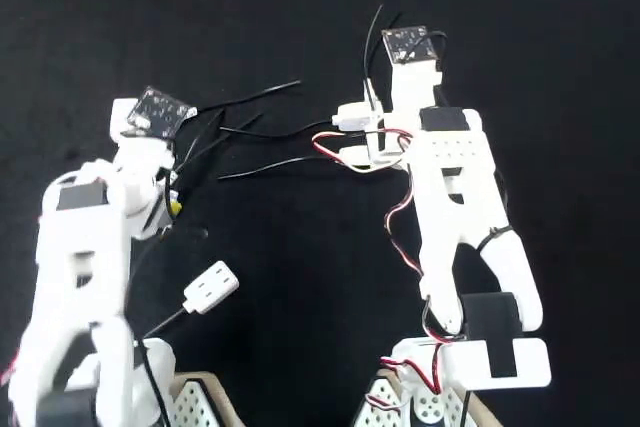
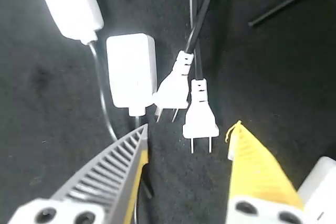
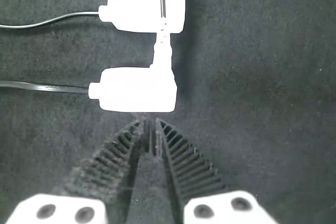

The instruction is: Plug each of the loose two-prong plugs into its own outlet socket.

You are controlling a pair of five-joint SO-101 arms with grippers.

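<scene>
Underneath, the black table (image 1: 560,97) looks cloth-covered; left end effector (image 2: 189,128) apart, right end effector (image 3: 151,125) together.

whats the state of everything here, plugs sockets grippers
left gripper: jaws open above plugs
right gripper: jaws nearly shut
first plug: loose, unplugged
second plug: loose, unplugged
lone socket: lying flat, slots empty
near socket: lying flat, unclear if filled
far socket: lying flat, unclear if filled
</scene>
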